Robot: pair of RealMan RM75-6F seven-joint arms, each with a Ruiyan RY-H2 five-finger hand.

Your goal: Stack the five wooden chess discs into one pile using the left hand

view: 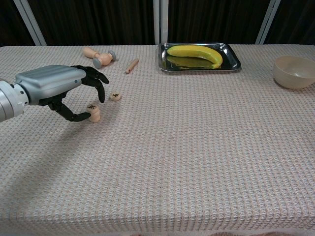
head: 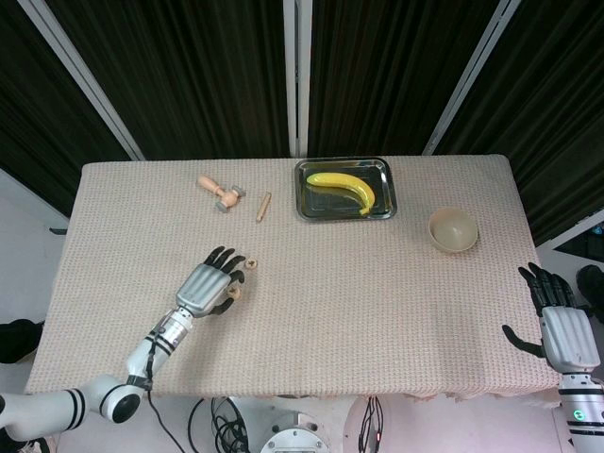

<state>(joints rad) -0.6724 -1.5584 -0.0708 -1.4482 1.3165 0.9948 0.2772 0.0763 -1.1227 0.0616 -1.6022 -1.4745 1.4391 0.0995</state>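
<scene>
Left-centre of the chest view: small pile of discs (view: 93, 113), top disc w/ a dark mark, sitting on the tablecloth (view: 197, 157). Can't count how many are in the pile. One loose disc (view: 115, 96) lies just beside it, up and to the right, apart from the pile.

Left hand (view: 59, 88) arches over the pile, thumb tip touching its left side, other fingers curled above and apart from the top disc. Looks like nothing is pinched atm, but can't tell for sure if the contact is a grip.

My read: pile is being steadied or released. To do it well: lift fingers straight up, no sideways drag, pile looks easy to topple. Then approach the loose disc from above, pinch by the edges, keep it flat, lower centred onto the top.

Right hand (head: 562, 326) at lower right of head view, off the table edge, fingers spread, holding nothing.
</scene>
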